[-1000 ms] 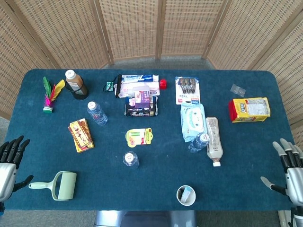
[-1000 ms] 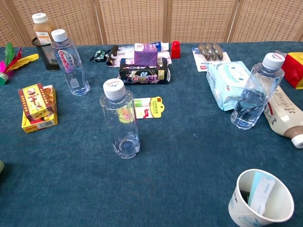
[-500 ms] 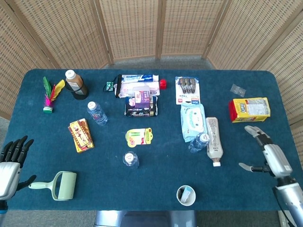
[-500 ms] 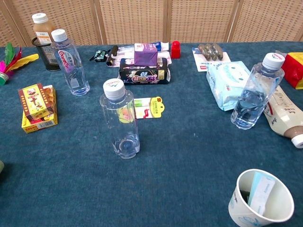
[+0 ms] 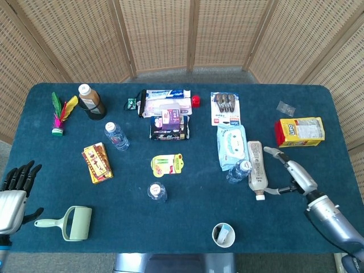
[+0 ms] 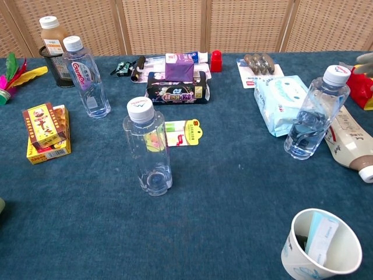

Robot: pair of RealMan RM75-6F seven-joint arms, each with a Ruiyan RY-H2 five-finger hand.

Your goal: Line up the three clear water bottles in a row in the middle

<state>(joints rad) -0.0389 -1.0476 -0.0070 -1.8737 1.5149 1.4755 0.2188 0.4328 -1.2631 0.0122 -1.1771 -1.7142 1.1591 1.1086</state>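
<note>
- At the lower right of the head view, the right hand [image 5: 289, 175] has been brought inward from the counter's right edge over the last second and is now seen just beside the beige lying bottle [image 5: 256, 165]; its fingers are spread and nothing is held.
- Only a pale fingertip of that hand is caught at the upper right edge of the chest view, where none was seen before.
- At the lower left edge of the head view, the left hand [image 5: 15, 188] has been shifted only slightly upward; it is open with fingers apart, off the counter [image 5: 187, 213], near the lint roller [image 5: 68, 222].
- None of the three clear bottles has been moved. The right bottle [image 5: 238, 171] is standing at centre right, against the wipes pack [image 5: 231, 145] and next to the beige lying bottle.
- The middle bottle [image 5: 157, 191] is standing low in the centre, below the yellow card [image 5: 168, 164].
- The left bottle [image 5: 116, 136] is standing at centre left, above the yellow box [image 5: 97, 162].
- The three are well apart and no row has been formed.
- A paper cup [image 5: 223, 235] is seen near the front edge.
</note>
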